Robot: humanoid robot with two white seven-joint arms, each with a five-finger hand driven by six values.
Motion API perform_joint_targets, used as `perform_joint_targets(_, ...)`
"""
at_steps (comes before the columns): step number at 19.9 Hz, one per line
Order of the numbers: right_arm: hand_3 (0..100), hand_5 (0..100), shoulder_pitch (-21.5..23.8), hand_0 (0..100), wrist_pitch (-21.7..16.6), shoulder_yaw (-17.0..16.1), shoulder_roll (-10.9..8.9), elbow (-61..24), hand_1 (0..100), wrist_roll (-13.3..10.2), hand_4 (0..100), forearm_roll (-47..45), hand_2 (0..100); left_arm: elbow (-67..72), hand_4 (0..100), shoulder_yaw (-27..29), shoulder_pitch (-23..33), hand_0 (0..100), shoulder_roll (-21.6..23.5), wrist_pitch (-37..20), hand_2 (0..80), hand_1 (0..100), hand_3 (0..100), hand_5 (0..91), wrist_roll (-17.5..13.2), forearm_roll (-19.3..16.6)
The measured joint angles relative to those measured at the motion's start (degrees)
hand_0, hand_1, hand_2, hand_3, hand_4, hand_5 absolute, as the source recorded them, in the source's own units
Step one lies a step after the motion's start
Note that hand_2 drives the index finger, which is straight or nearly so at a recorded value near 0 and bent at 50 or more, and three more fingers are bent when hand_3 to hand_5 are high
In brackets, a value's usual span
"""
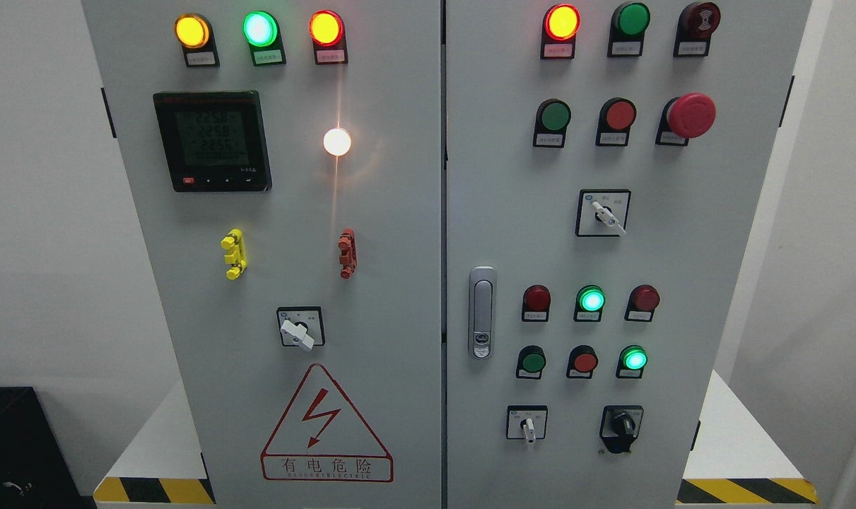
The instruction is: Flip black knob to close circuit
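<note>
Awaiting a first touch: black knob (620, 426), low on the cabinet's right door (717, 247), untouched; the whole flip remains, by my reckoning. Knob: dark rotary handle on a black plate, pointer roughly upright. Left of it, white switch (527, 424); above, green lamp (634, 358) lit. Neither hand in view, so fingers cannot be judged.

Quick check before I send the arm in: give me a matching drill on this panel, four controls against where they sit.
Things:
1. black knob
2. red mushroom button
3. digital meter
4. door latch

Places:
A. left door, upper left
B. right door, bottom right
C. right door, left edge, mid-height
D. right door, upper right

Pairs: 1-B, 2-D, 3-A, 4-C. No robot hand is in view.
</note>
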Motion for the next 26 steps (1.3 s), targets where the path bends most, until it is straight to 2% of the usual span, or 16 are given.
perform_joint_targets(14,0,0,-0.64,0,-0.25,0.20,-0.05,-0.19,8,0.49,0,0.21,0,0.00,0,0.00,0.00,12,-0.01,0.00,0.0,56,0,0.0,0.00,0.00)
perform_joint_targets(18,0,0,-0.69,0,-0.50,0.42,-0.13,-0.86,8,-0.68,0,0.49,0,0.00,0,0.00,0.00,12,-0.01,0.00,0.0,56,0,0.0,0.00,0.00)
perform_joint_targets(24,0,0,-0.54,0,-0.51,2.04,-0.08,-1.55,8,-1.04,0,0.80,0,0.00,0,0.00,0.00,12,-0.01,0.00,0.0,56,0,0.0,0.00,0.00)
perform_joint_targets(26,0,0,-0.42,0,-0.35,2.74,-0.02,-4.27,8,-1.11,0,1.24,0,0.00,0,0.00,0.00,12,-0.01,0.00,0.0,56,0,0.0,0.00,0.00)
